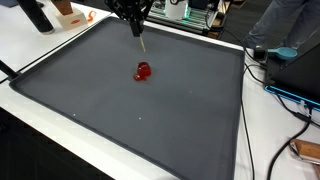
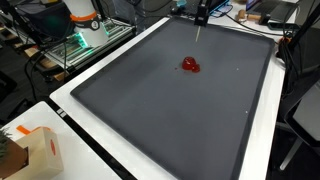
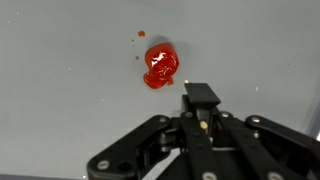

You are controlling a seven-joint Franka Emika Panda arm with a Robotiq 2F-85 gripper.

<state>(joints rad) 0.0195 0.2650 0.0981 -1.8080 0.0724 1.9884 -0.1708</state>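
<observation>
A glossy red blob (image 1: 143, 71) (image 2: 189, 65) lies on the dark grey mat (image 1: 120, 120) (image 2: 160, 120), toward its far side. My gripper (image 1: 135, 28) (image 2: 201, 18) hangs above and just beyond it, shut on a thin pale stick (image 1: 141, 43) (image 2: 198, 33) that points down at the mat. The stick's tip is short of the blob and not touching it. In the wrist view the red blob (image 3: 160, 66) shows wet highlights, with small red specks (image 3: 140, 34) beside it. There the gripper (image 3: 200, 97) has its fingers pressed together, and the stick's end (image 3: 203, 127) shows between them.
The mat has a raised black rim (image 1: 242, 100) and rests on a white table (image 1: 30, 50). A cardboard box (image 2: 30, 150) stands at one near corner. Cables (image 1: 275, 85) and a person in blue (image 1: 285, 25) are beside the table. More equipment (image 2: 85, 25) sits behind.
</observation>
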